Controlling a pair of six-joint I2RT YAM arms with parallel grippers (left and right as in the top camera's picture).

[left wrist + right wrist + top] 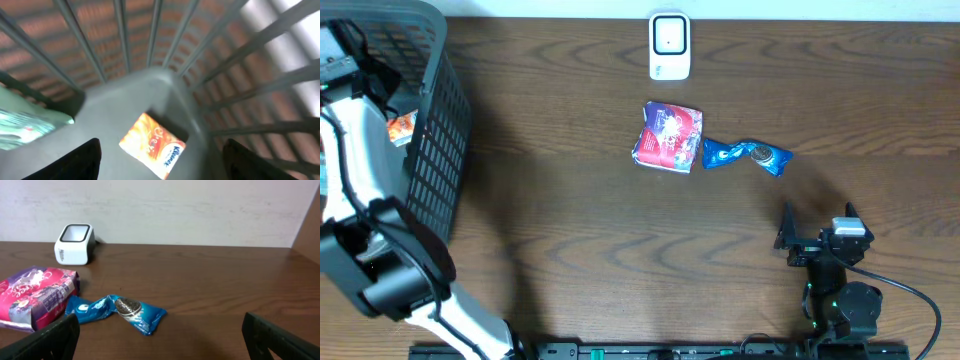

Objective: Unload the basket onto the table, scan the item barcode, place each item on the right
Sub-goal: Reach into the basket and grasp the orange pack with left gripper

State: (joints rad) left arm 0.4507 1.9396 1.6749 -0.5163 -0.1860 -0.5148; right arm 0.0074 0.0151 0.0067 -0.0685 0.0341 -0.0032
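Evidently the left gripper (162, 152) hangs inside the basket (430, 120), jaws wide and empty over the orange packet (152, 145) lying flat on its floor, apparently lined up for a pick. The walls crowd it closely. The right gripper (818, 222) rests wide open near the table's (570, 200) front edge, well clear of the scanner (669, 45).

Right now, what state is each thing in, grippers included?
left gripper: open, inside the basket
right gripper: open, empty
basket: upright, packets inside
tissue pack: flat on basket floor
scanner: upright
snack bag: lying flat
Oreo pack: lying beside snack bag
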